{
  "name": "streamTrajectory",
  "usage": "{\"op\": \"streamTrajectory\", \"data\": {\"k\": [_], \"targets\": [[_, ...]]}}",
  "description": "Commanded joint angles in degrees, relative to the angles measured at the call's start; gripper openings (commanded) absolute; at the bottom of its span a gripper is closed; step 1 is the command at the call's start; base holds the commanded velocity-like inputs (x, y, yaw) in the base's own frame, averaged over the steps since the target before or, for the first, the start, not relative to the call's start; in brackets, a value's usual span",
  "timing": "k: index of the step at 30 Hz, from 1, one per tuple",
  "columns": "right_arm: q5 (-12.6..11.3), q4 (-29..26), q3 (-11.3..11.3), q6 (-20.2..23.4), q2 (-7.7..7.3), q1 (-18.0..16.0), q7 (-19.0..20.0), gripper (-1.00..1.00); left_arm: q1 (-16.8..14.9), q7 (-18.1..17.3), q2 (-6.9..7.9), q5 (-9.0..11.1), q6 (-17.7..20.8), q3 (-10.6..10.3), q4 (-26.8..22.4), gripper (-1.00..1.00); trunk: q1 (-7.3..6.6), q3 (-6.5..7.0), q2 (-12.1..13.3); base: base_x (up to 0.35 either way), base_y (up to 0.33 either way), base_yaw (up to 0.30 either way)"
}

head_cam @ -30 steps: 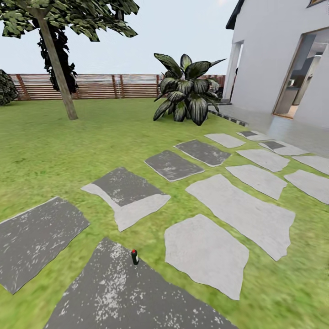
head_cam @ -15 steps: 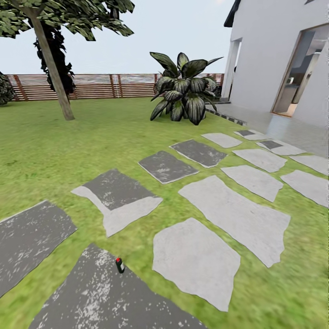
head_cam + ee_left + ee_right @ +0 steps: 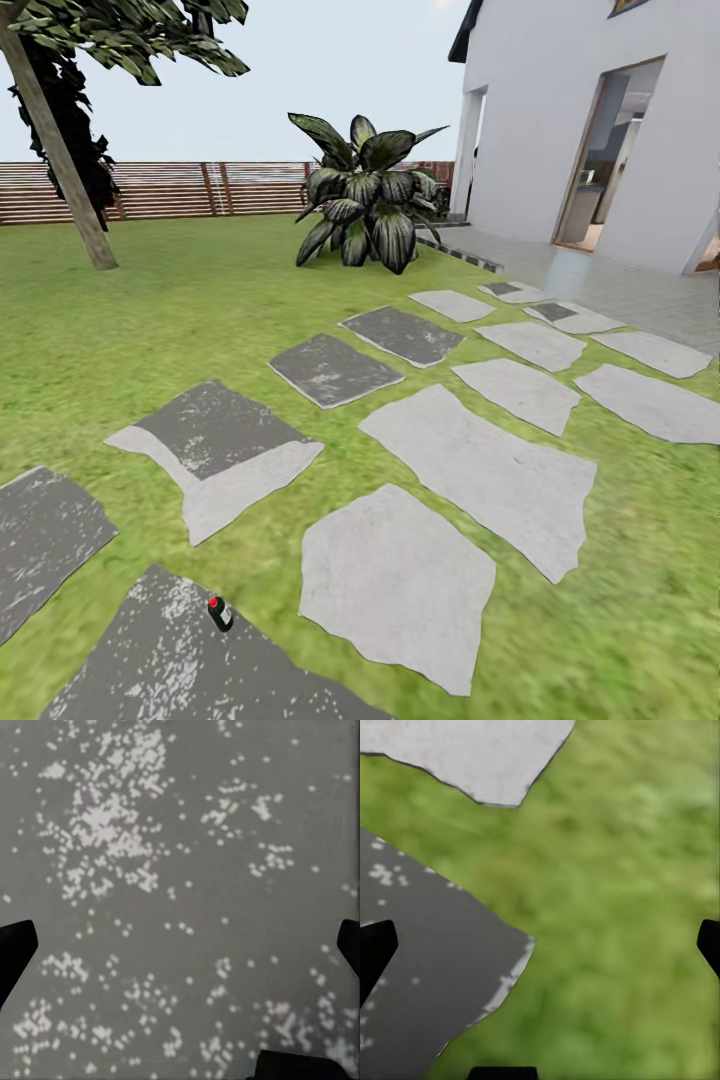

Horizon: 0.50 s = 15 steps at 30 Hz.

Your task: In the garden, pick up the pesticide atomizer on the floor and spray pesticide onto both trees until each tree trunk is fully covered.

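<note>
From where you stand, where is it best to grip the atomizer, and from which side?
Probably around the dark body of the atomizer, below its red cap, coming down from above. It is small and sits, slightly tilted, at the edge of a dark paving stone, with open ground around it.

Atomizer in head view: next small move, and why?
Probably roll the base closer and centre on the atomizer. It stands upright on a dark paving slab low in the head view, nothing near it. The left tool and right tool both look open over ground, holding nothing.
</note>
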Motion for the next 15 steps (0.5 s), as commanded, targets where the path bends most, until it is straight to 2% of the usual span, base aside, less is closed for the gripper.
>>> {"op": "streamTrajectory", "data": {"k": [1, 4, 6, 8, 11, 12, 15], "targets": [[0.0, 0.0, 0.0, 0.0, 0.03, 0.0, 0.0, 1.0, -0.1, 0.1, -0.06, -0.1, 0.2, -0.1, -0.1, 1.0, 0.0, 0.0, 0.0, 0.012, -0.002, -0.015], [0.0, -0.5, 0.0, 0.0, 0.2, -0.1, 0.0, 1.0, -1.0, 0.1, -0.08, -0.3, 0.8, -0.2, -0.4, 1.0, 0.0, 0.0, 0.0, 0.006, -0.001, -0.007], [0.0, -3.5, 0.0, 0.1, 0.16, -0.8, -0.2, 1.0, -5.2, -0.1, -0.1, -0.4, 1.5, -0.3, -0.5, 1.0, 0.0, 0.0, 0.0, 0.002, 0.0, -0.002], [0.0, -7.7, 0.0, 0.2, 0.13, -2.8, -0.2, 1.0, -10.0, -0.2, -0.31, -0.5, 4.5, -0.4, -0.4, 1.0, 0.0, 0.0, 0.0, 0.0, 0.0, -0.001], [0.0, -11.3, 0.0, 0.6, 0.14, -7.4, -0.2, 1.0, -16.4, -0.1, -0.74, -0.5, 12.5, -0.5, -0.7, 1.0, 0.0, 0.0, 0.0, 0.0, 0.0, 0.0], [0.0, -11.6, 0.0, 0.7, 0.15, -8.6, -0.2, 1.0, -17.3, -0.1, -0.79, -0.5, 13.7, -0.5, -0.8, 1.0, 0.0, 0.0, 0.0, 0.0, 0.0, 0.0], [0.0, -12.1, 0.0, 3.6, 0.34, -16.6, -0.3, 1.0, -22.0, -0.1, -1.07, -0.5, 17.6, -0.5, -1.6, 1.0, 0.0, 0.0, 0.0, 0.0, 0.0, 0.0]]}}
